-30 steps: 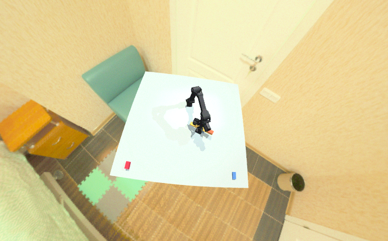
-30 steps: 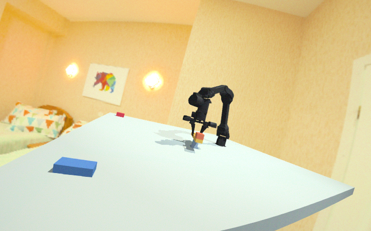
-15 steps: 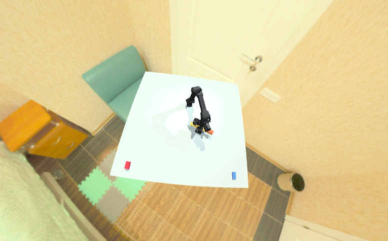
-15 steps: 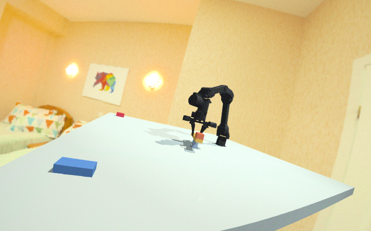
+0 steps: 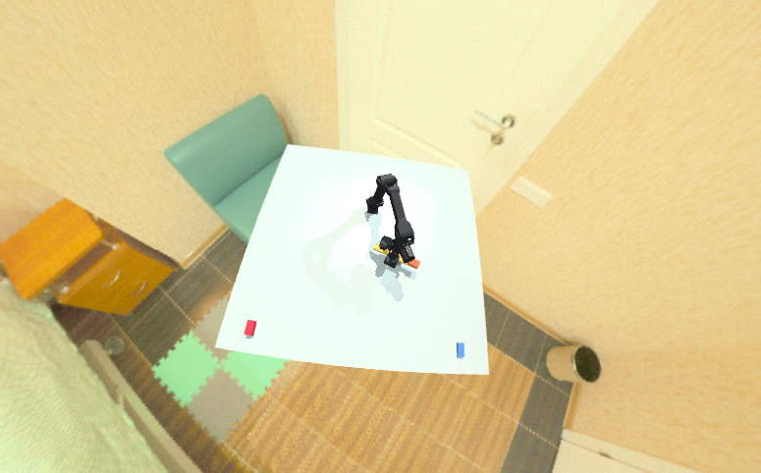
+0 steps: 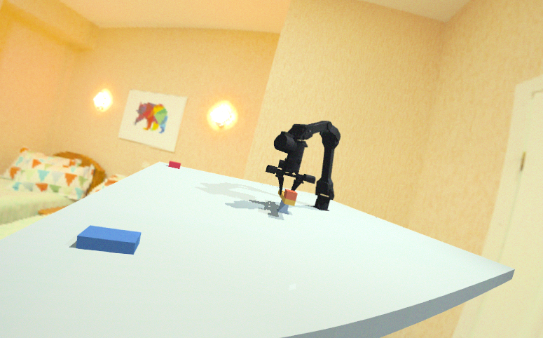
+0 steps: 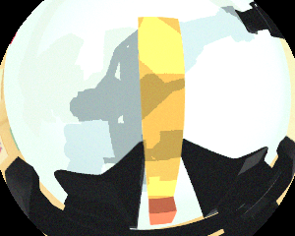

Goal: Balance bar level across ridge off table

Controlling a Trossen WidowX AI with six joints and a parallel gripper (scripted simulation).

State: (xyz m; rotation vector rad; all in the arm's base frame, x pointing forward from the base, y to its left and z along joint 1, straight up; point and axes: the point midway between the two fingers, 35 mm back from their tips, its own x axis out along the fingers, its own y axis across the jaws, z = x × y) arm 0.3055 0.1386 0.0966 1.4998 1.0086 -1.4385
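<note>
The long yellow-orange bar (image 5: pixel 377 248) (image 6: pixel 289 202) (image 7: pixel 162 98) has an orange-red block (image 5: pixel 414 263) (image 6: pixel 290 194) (image 7: pixel 162 204) on one end. My gripper (image 6: pixel 287 191) (image 7: pixel 161 145) is shut on the bar, with one finger on each side, nearer the block end in the wrist view. The bar is held above the table. The blue-grey ridge (image 6: pixel 284 207) shows below it in the exterior view. Whether bar and ridge touch is too small to tell, and so is the bar's exact tilt. The arm hides the bar's middle in the top view.
A blue block (image 5: pixel 460 349) (image 6: pixel 107 240) lies near one corner of the white table (image 5: pixel 324 335) (image 6: pixel 265 268). A red block (image 5: pixel 249 328) (image 6: pixel 174 165) lies near another corner. Both are far from the bar.
</note>
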